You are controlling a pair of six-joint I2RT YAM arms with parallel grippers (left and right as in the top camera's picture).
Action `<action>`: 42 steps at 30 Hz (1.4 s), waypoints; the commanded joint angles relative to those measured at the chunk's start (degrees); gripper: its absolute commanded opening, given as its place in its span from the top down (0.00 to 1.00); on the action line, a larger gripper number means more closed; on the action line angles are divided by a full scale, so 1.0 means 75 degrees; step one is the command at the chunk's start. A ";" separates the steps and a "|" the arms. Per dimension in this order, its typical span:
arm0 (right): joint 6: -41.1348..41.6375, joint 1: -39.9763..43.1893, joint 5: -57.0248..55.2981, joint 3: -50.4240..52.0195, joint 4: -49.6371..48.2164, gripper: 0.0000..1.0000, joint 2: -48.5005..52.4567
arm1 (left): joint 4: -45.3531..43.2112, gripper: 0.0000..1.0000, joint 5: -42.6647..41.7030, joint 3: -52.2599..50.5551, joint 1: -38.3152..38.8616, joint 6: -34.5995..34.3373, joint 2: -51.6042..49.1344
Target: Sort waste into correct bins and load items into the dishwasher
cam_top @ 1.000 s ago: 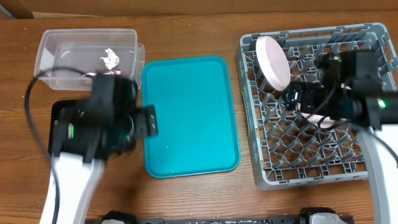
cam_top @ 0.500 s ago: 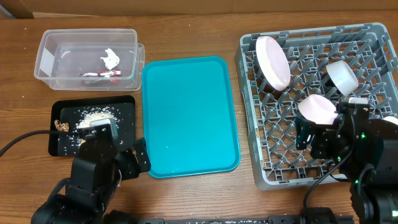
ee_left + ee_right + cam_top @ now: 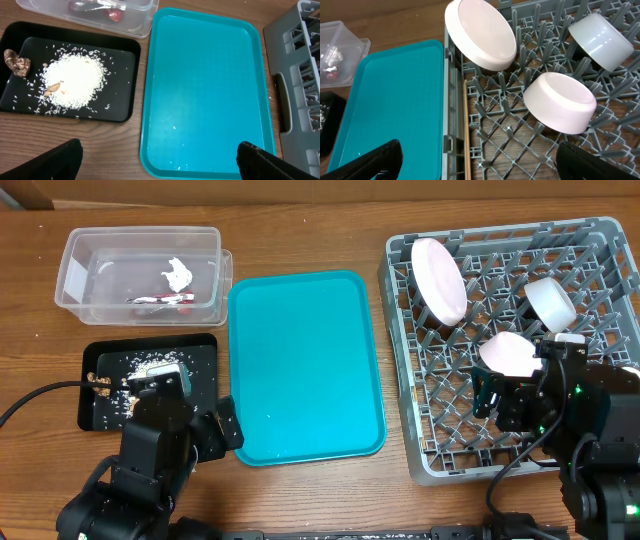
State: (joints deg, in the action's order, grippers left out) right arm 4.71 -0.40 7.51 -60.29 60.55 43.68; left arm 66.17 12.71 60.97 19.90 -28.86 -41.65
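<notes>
From overhead, the left arm (image 3: 150, 450) covers the near right corner of the black tray (image 3: 195, 348). The right arm (image 3: 580, 410) hides the near right part of the dish rack (image 3: 450, 420). In the left wrist view the top edge cuts off the clear tub (image 3: 140, 20), and the wrapper (image 3: 114, 14) is a blurred red patch behind its wall. In the right wrist view the chopsticks (image 3: 466, 125) run out through the bottom edge, too thin to tell whether there are one or two.

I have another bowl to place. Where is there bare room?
The teal tray, between black tray and dish rack: almost bare. Rack's front-left rows: free. Rack's back: crowded with plate and bowls. Black tray: covered in rice.
</notes>
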 commanded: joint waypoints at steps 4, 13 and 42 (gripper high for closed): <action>0.0023 0.0020 0.0061 0.0041 -0.0052 0.00 -0.0015 | 0.0006 0.00 0.0163 -0.0082 0.0050 -0.0157 -0.0017; 0.0023 0.0020 0.0058 0.0041 -0.0052 0.00 -0.0015 | 0.0006 0.00 0.0163 -0.0082 0.0047 -0.0157 -0.0017; 0.0026 0.0020 0.0886 0.5808 -0.7108 0.00 -0.4342 | 0.0006 0.00 0.0163 -0.0082 0.0047 -0.0157 -0.0032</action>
State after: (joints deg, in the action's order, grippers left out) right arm 4.67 -0.40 11.88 -20.49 10.50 14.22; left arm 66.22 12.73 60.55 19.90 -28.86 -41.80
